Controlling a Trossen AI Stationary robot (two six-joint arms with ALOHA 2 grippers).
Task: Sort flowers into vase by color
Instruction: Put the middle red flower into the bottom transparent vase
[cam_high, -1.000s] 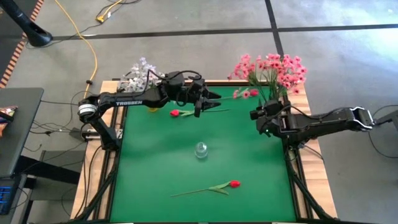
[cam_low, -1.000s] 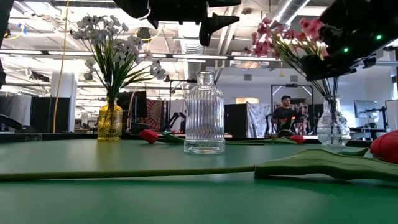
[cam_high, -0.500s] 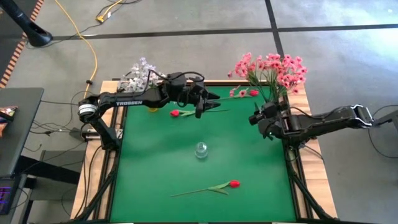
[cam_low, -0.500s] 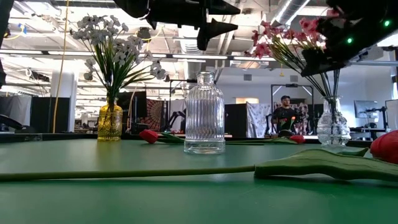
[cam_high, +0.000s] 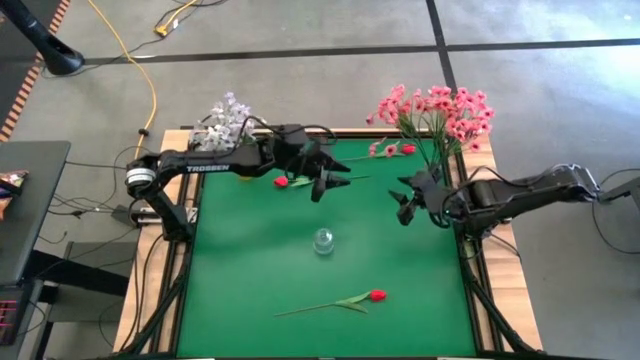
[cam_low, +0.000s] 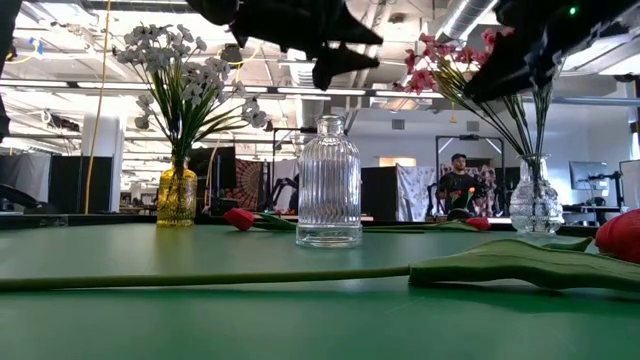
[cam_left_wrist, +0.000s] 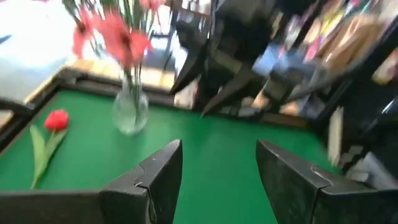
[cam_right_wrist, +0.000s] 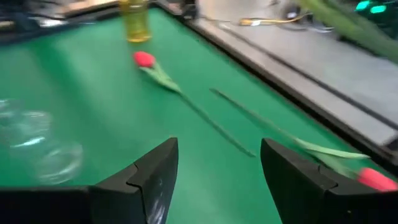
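Three red flowers lie flat on the green table: one (cam_high: 283, 181) at the far left, one (cam_high: 406, 149) at the far right, and one (cam_high: 375, 295) near the front. A clear ribbed vase (cam_high: 323, 240) stands at the centre. A yellow vase (cam_low: 177, 195) holds the whitish flowers (cam_high: 222, 122). A clear vase (cam_low: 535, 205) holds the pink flowers (cam_high: 440, 112). My left gripper (cam_high: 335, 178) hangs open above the far-left red flower's stem, holding nothing. My right gripper (cam_high: 402, 200) hangs open at the table's right, fingers toward the centre, holding nothing.
A raised black rim (cam_high: 480, 270) borders the green mat. The two filled vases stand along the far edge. Bare mat lies between the centre vase and the near red flower. In the low view a person (cam_low: 460, 185) sits in the room beyond the table.
My right gripper has risen, swung from the right edge toward the table's centre and turned its fingers leftward. My left gripper has tipped downward a little above the far-left red flower's stem. Both have stayed open; no flower or vase has moved.
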